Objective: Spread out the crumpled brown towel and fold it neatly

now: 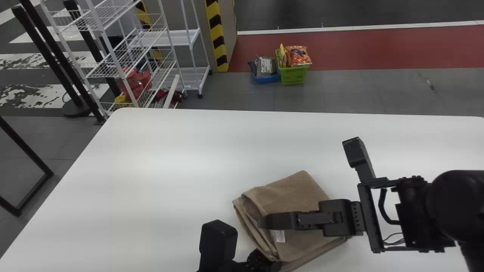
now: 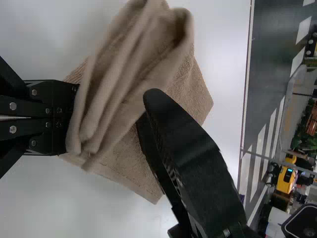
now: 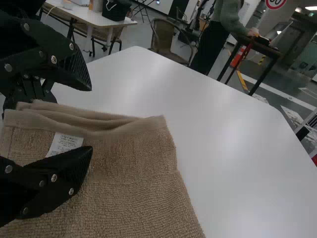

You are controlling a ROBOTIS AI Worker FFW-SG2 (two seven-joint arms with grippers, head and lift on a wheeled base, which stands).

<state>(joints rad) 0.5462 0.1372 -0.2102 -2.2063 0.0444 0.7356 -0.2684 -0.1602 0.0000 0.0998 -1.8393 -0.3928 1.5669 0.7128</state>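
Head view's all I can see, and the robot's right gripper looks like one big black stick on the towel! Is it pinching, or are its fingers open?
Observer: Open. In the right wrist view, the right gripper has its two fingers well apart, and the layered edge of the brown towel shows in the gap.

Operator: Ooh, okay! And the other one? It's cut off at the bottom of my picture. Has it got any towel?

Observer: It looks that way. In the left wrist view, the left gripper has its fingers together right at the bunched-up folds, though the towel hides the very tips.
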